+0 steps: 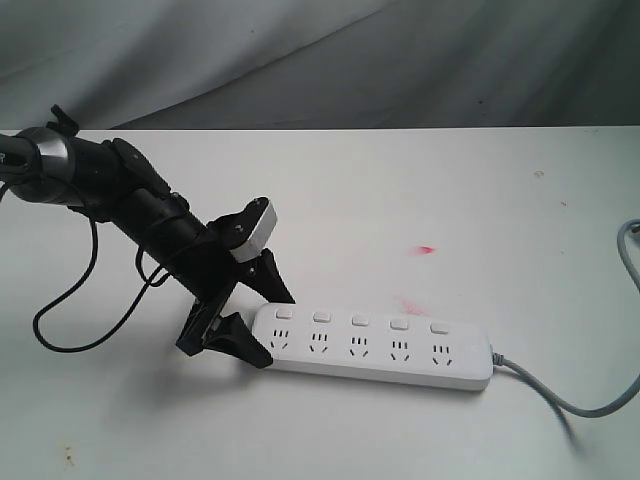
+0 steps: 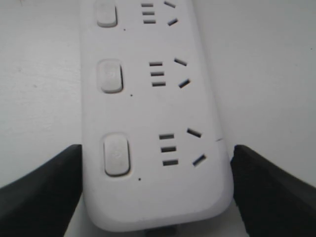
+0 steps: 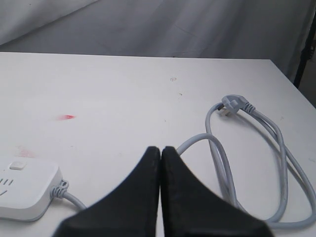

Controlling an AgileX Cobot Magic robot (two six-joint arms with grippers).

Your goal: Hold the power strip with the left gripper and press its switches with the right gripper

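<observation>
The long white power strip lies flat on the white table, sockets and switches facing up. My left gripper straddles its left end, one black finger against each long side, shut on it. The left wrist view shows that rounded end between both fingers, with the nearest switch between them. My right gripper is shut with nothing in it, hanging over bare table away from the strip's cord end. It does not show in the exterior view.
The grey cord leaves the strip's right end, and it loops to its plug on the table. A red smear marks the table beyond the strip. The left arm's black cable hangs at the left. Grey cloth hangs behind the table.
</observation>
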